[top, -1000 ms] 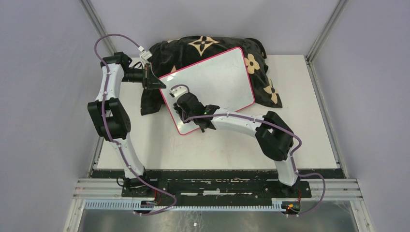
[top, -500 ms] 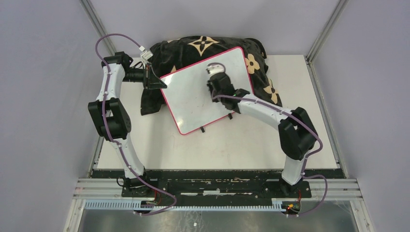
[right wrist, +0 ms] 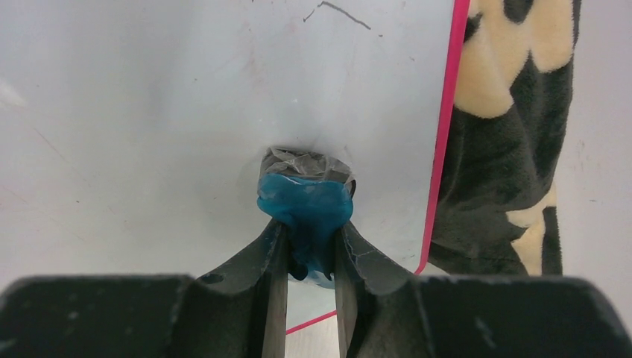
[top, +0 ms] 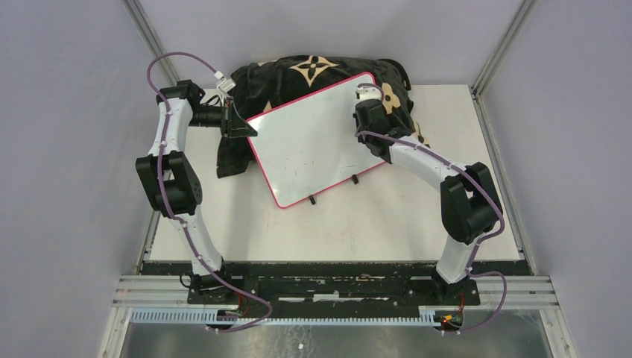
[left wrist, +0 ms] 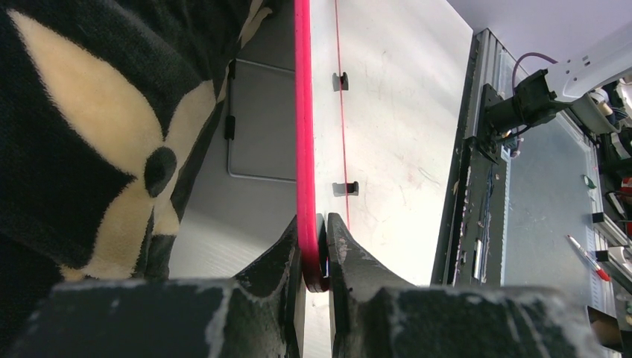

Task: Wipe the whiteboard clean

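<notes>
On the pale table (top: 373,224), the whiteboard (top: 313,145) is standing tilted on its two black feet (top: 355,179). Its near edge is sitting low by the tabletop and its far edge is leaning back against the black floral cushion (top: 313,71). The left gripper (left wrist: 317,224) is clamping the board's pink-red frame (left wrist: 302,112) at the far left corner, with one finger on each face. Toward the board's near right corner, the right gripper (right wrist: 309,235) is pinching a small blue eraser (right wrist: 305,201) and pressing its grey pad against the white surface, just inside the frame. A faint dark stroke (right wrist: 337,9) is showing on the surface beyond the eraser.
</notes>
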